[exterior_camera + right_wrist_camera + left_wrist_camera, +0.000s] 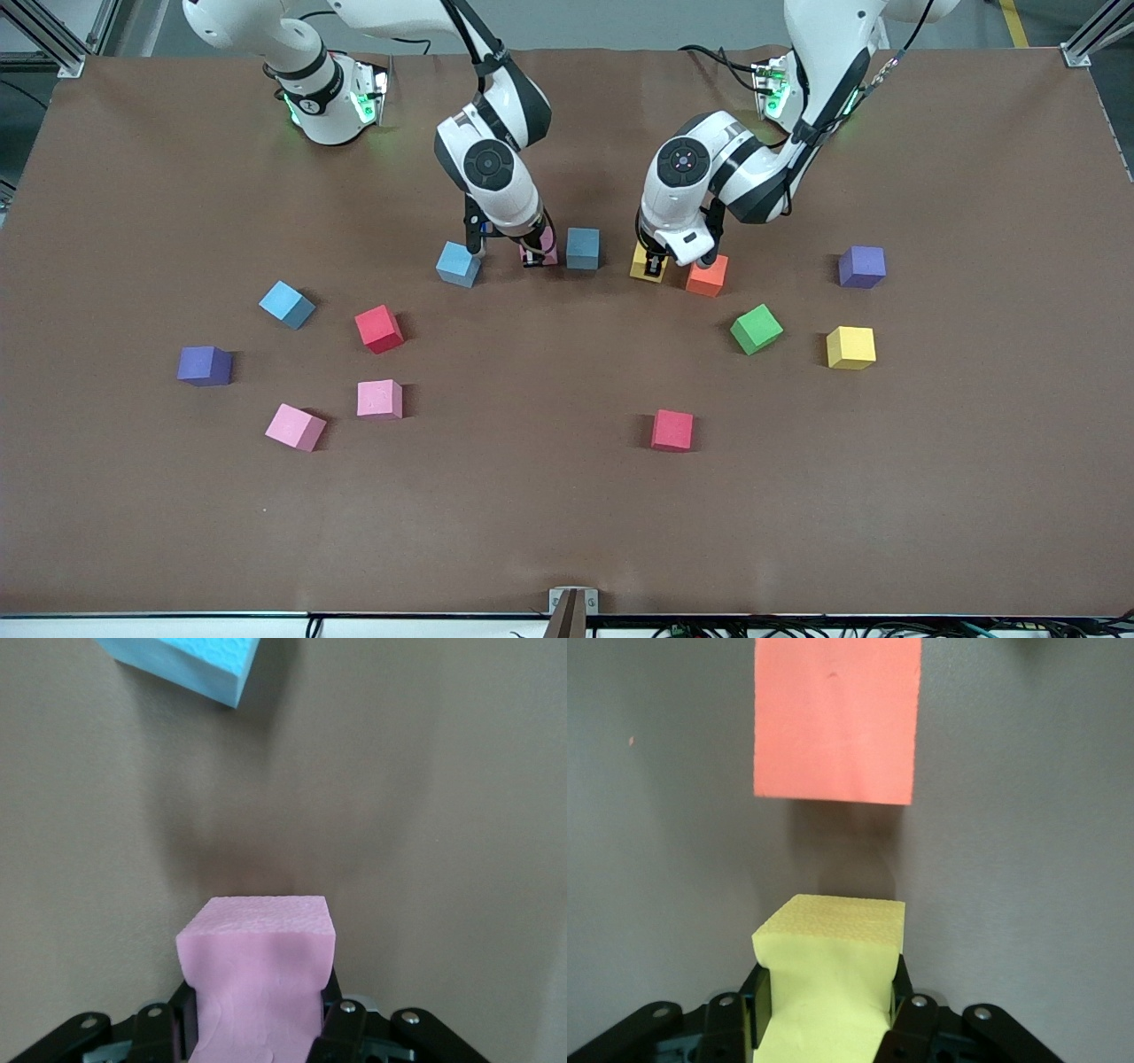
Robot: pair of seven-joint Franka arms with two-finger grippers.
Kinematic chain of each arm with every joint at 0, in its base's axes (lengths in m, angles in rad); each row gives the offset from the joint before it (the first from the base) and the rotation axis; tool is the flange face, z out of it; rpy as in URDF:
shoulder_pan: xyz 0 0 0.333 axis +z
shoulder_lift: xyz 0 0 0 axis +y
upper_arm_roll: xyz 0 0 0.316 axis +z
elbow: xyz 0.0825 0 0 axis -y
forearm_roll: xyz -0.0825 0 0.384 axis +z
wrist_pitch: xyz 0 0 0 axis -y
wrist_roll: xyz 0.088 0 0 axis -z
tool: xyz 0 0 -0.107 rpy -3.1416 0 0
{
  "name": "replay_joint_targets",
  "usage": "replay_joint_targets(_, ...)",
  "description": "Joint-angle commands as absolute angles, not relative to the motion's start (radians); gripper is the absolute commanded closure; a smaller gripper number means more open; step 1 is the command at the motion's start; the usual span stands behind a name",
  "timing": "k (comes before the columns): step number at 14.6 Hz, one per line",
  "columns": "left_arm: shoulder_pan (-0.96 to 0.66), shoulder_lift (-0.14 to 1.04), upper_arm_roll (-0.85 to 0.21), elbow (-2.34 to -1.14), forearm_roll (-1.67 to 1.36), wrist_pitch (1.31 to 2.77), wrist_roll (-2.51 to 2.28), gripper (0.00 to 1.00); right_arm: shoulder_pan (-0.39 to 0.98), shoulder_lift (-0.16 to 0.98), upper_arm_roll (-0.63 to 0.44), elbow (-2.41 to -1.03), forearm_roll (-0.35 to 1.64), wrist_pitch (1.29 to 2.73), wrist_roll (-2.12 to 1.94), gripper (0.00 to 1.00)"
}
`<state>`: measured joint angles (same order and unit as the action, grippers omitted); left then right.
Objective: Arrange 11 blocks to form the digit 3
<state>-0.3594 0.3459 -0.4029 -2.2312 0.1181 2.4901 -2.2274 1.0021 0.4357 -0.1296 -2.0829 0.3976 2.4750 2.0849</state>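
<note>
- A red block (672, 431) lay nearest the camera, alone.
- At its twelve o'clock, the left gripper (654, 268) squeezed a yellow block (830, 967) beside the orange block (707, 276).
- At eleven o'clock, the right gripper (532, 257) clenched a pink block (257, 973), seemingly lifted.

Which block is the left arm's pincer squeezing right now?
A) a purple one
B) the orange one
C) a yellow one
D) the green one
C: in the left wrist view the left pincer is shut on a yellow block, its sides pinched in, while the orange block lies free on the table beside it.
</note>
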Motion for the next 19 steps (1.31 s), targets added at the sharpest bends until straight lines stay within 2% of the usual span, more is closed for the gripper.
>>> replay_joint_targets(1,-0.367,0.373,-0.41,-2.198,0.12,2.493,-2.322,0.69,1.023,0.431,-0.156,-2.094,0.411,2.491,2.1,1.0)
replay_joint_targets(6,-0.388,0.383,-0.411,-2.18,0.12,2.494,-2.532,0.68,1.064,0.445,-0.186,-2.094,0.405,2.526,2.129,1.0)
replay_joint_targets(10,-0.423,0.429,-0.41,-2.129,0.118,2.494,-2.554,0.68,1.088,0.443,-0.207,-2.094,0.405,2.545,2.131,1.0)
replay_joint_targets(19,-0.454,0.452,-0.41,-2.115,0.129,2.494,-2.546,0.68,1.112,0.445,-0.235,-2.094,0.388,2.546,2.18,1.0)
